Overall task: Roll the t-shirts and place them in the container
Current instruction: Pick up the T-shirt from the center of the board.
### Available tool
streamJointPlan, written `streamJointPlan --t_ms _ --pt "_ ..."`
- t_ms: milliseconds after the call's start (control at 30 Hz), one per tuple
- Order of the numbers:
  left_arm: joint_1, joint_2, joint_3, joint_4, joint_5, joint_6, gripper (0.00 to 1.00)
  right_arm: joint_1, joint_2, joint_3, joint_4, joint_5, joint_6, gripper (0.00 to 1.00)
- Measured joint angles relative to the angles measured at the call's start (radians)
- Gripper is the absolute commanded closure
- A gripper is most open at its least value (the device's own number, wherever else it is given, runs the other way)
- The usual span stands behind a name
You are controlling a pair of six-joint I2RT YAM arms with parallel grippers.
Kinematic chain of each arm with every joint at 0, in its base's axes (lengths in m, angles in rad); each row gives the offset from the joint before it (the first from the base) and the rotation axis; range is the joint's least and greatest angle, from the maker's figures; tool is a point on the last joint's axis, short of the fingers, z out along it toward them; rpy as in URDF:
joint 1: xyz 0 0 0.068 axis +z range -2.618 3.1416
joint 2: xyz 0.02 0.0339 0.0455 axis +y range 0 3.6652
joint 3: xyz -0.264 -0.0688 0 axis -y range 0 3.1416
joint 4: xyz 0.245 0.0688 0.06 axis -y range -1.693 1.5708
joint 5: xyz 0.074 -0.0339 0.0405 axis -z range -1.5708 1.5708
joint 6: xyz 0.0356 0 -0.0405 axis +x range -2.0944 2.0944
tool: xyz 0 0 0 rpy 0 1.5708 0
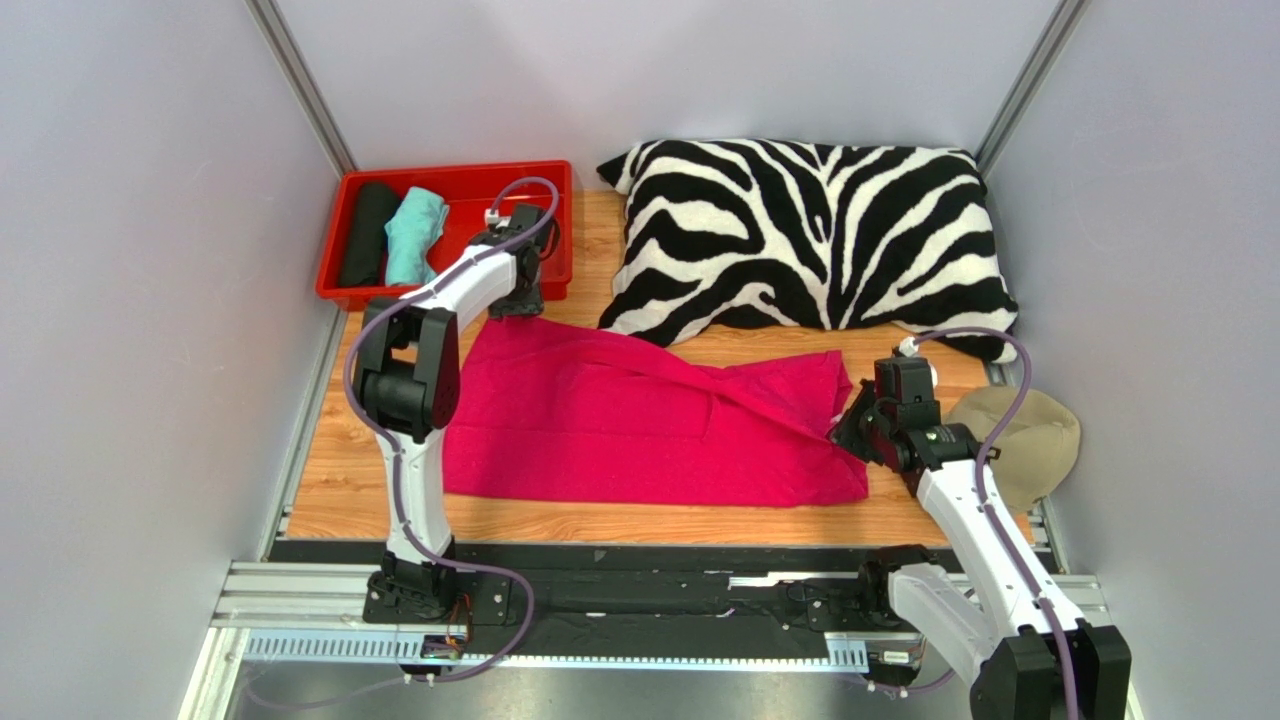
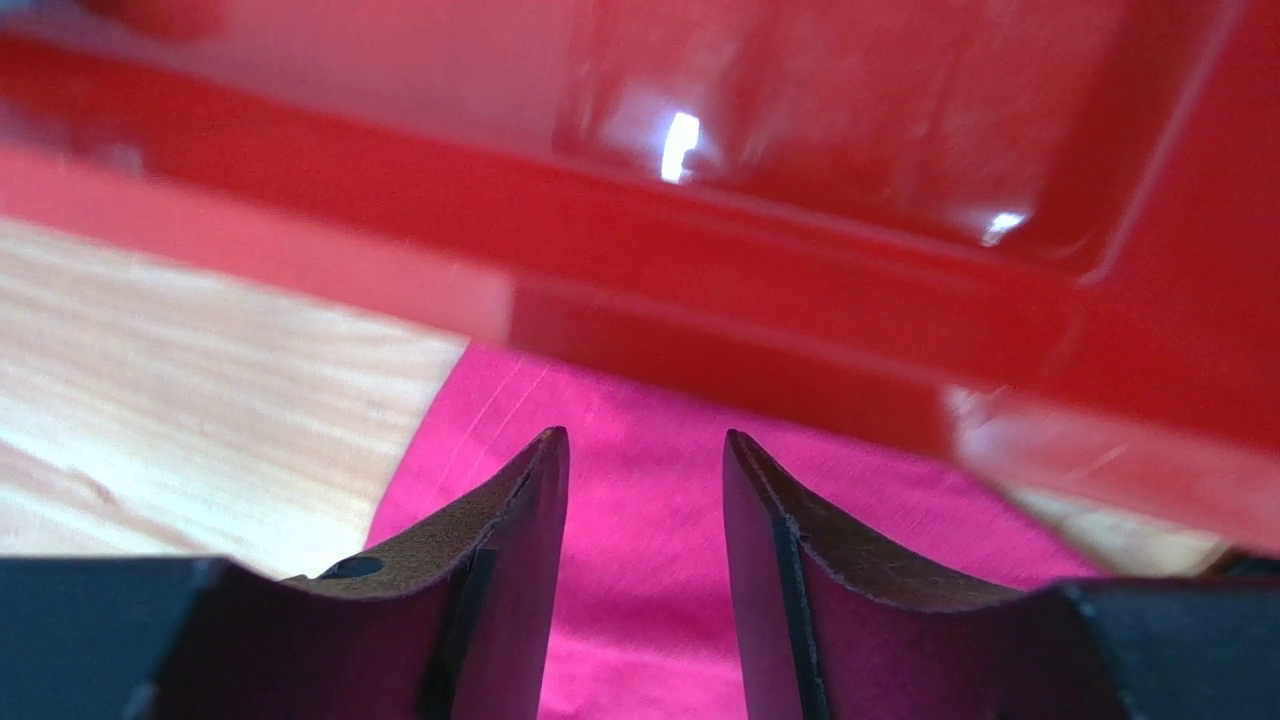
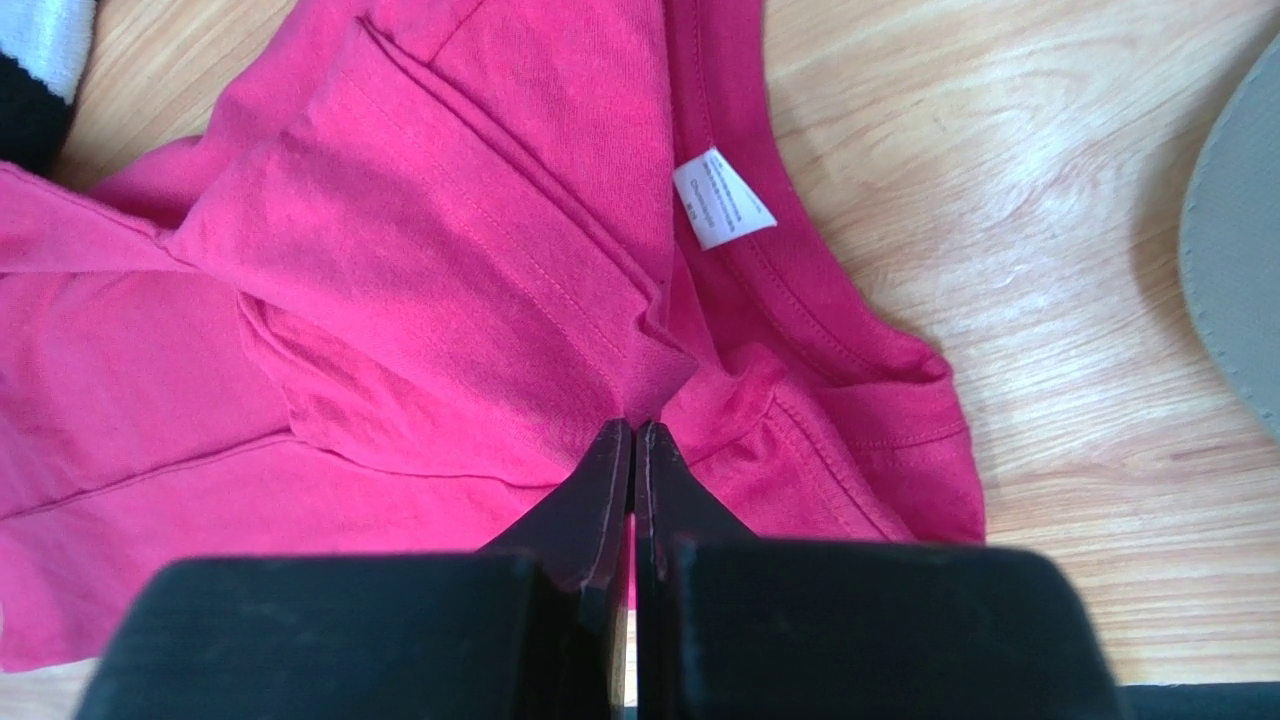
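- Gripper, right (image 3: 634,428): clenched, tips pressed together right at a bunched fold of the pink t-shirt (image 3: 451,255), just short of the collar. Can't tell if any cloth is actually nipped between them.
- White label (image 3: 721,198) sits inside the neckline, just beyond the tips.
- Left gripper (image 2: 643,450): released, clear gap between the fingers, nothing in it. It hangs over the far left corner of the same shirt, close to the near wall of the red tray (image 2: 842,225).
- Pink t-shirt lies spread mostly flat across the middle of the wooden counter (image 1: 361,465), unrolled. Its collar end is at the right, creased and folded over; its far right edge stops just short of the zebra pillow (image 1: 812,225).
- Tray is at the far left corner and holds a black roll (image 1: 365,233) and a teal roll (image 1: 413,233) side by side in its left half.
- Beige cap (image 1: 1037,435) is on the counter just right of the right gripper, apart from the shirt.
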Motion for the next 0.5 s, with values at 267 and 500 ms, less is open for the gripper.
streamJointPlan --t_ms 267,500 --pt "-0.02 0.092 0.121 -0.037 -0.008 0.048 0.47 0.0 -0.01 -0.015 0.003 -0.024 0.019 1.0" --pt "-0.037 0.137 0.169 -0.091 0.003 0.058 0.55 0.0 -0.009 -0.017 0.009 -0.037 0.021 1.0"
